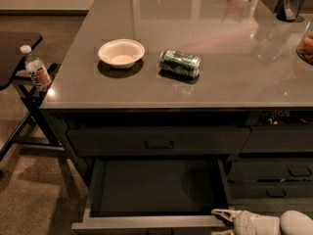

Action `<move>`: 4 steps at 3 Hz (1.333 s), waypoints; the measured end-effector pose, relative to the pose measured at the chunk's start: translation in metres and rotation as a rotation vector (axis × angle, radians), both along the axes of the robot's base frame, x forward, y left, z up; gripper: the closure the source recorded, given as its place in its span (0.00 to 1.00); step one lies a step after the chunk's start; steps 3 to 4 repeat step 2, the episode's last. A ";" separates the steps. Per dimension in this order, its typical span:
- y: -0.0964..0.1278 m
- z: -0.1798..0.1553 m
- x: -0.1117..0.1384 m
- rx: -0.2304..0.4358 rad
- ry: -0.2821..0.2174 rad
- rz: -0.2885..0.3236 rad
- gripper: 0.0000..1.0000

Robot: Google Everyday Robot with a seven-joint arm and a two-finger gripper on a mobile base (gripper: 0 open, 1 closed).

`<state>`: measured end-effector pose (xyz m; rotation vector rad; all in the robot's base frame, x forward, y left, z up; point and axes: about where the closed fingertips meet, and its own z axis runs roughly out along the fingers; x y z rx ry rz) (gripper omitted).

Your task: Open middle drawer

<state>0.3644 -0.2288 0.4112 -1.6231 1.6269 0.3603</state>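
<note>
The middle drawer (156, 187) stands open, its inside free from above; the tool (218, 222) sits at its front right corner. On the desk (220, 82), bowl (121, 53) and can (180, 63) leave a gap.

Glossy counter (234, 72), matt drawer (156, 187), shiny metal can (180, 63), perhaps paper bowl (121, 53); smooth plastic gripper (223, 223) at the drawer's right front corner.
</note>
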 end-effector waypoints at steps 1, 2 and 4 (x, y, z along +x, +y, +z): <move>0.000 0.000 0.000 0.000 0.000 0.000 0.00; 0.000 0.000 0.000 0.000 0.000 0.000 0.00; 0.000 0.000 0.000 0.000 0.000 0.000 0.00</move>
